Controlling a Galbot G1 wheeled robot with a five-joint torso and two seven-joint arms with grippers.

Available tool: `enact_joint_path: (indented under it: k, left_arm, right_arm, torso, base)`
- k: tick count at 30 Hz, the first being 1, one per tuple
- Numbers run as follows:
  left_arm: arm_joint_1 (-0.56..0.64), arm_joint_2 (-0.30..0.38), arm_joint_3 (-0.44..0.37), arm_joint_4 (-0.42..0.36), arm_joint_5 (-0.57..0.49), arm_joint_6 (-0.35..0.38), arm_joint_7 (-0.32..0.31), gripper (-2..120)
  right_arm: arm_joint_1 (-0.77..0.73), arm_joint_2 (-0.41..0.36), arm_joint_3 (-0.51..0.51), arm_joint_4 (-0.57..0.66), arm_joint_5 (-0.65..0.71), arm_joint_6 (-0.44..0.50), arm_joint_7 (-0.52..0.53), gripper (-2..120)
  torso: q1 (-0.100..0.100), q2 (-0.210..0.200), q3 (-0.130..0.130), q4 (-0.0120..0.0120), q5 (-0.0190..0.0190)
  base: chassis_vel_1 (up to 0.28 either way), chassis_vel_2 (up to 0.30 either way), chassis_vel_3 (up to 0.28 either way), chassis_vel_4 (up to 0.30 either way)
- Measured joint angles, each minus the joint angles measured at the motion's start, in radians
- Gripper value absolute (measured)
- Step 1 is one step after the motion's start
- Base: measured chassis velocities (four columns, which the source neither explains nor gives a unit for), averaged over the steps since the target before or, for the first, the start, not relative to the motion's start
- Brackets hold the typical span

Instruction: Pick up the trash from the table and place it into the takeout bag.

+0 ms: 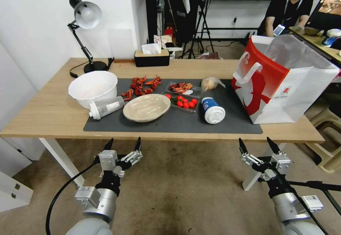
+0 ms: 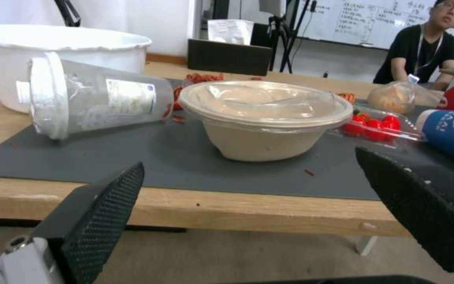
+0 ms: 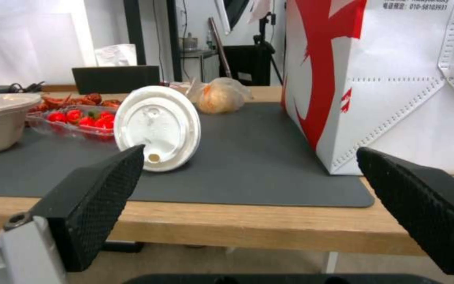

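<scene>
Both arms are held level in front of the table [image 1: 46, 114] edge; left gripper [image 1: 123, 145] and right gripper [image 1: 258, 146] are spread, holding nothing. Cup [image 1: 212, 110], dish [image 1: 146, 107] and bottle [image 1: 106, 107] are lying untouched on the mat [image 1: 234, 118] beside the bag [image 1: 280, 78]. Judged: picking not yet begun; next calls for reaching the cup.
</scene>
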Motion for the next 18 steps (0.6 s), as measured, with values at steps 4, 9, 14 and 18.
enact_joint_path:
  k: [4,9,14,18]
  left_arm:
    - [0.001,0.0,0.0,-0.001,0.0,0.0,0.0,100]
    - [0.001,0.0,0.0,-0.002,0.0,0.0,0.0,100]
    - [-0.001,0.001,0.0,-0.002,0.0,0.0,0.0,100]
    - [-0.008,0.008,0.008,0.002,0.0,0.003,0.001,100]
  right_arm:
    - [0.003,-0.001,-0.003,0.0,-0.003,-0.002,-0.001,100]
    - [0.016,-0.004,-0.015,-0.006,-0.007,-0.009,-0.002,100]
    - [0.109,-0.016,-0.059,-0.01,-0.024,-0.06,0.017,100]
    - [0.2,-0.034,-0.096,-0.012,-0.027,-0.117,0.044,100]
  torso:
    - [0.0,0.0,0.0,0.0,0.0]
    - [0.0,0.0,0.0,-0.0003,0.0]
    - [0.0,0.0,0.0,0.0,0.0001]
    - [0.0,0.0,0.0,-0.0005,0.0]
  base:
    - [0.0,0.0,0.0,0.0]
    - [0.0,0.0,0.0,0.0]
    - [0.0,0.0,0.0,0.0]
    - [0.0,0.0,0.0,0.0]
